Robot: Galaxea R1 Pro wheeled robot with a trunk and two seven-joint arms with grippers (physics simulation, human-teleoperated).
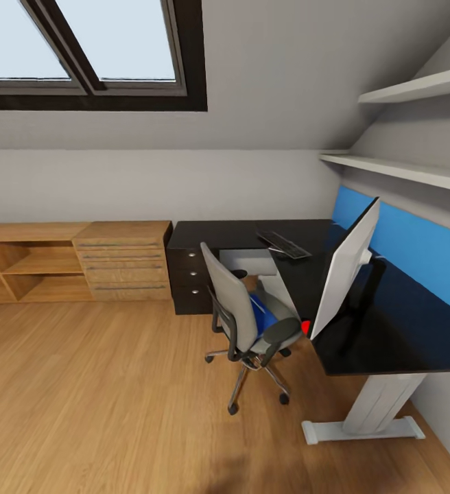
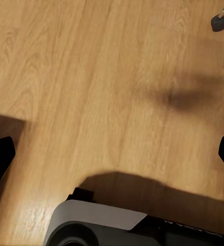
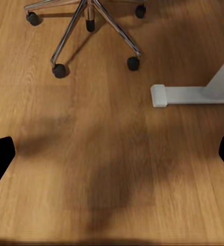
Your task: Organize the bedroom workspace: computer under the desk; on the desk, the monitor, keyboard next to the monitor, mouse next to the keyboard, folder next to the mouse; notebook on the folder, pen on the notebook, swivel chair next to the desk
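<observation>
Grey padded swivel chair (image 1: 242,322) sits beside the black L-shaped tabletop (image 1: 362,322), bright-blue flat folder (image 1: 264,317) on its seat; both jaws spread wide, holding nothing, over wood floor (image 3: 112,169).

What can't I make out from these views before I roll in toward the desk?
- Folder, head view: mostly hidden by the swivel chair back and armrest; anything lying on it cannot be told.
- Monitor, head view: seen side-on, its foot not clear.
- Under the desk, head view: blocked by the desktop and chair.
- Keyboard, head view: too small for key detail.
- Chair, right wrist view: cut off above its base.
</observation>
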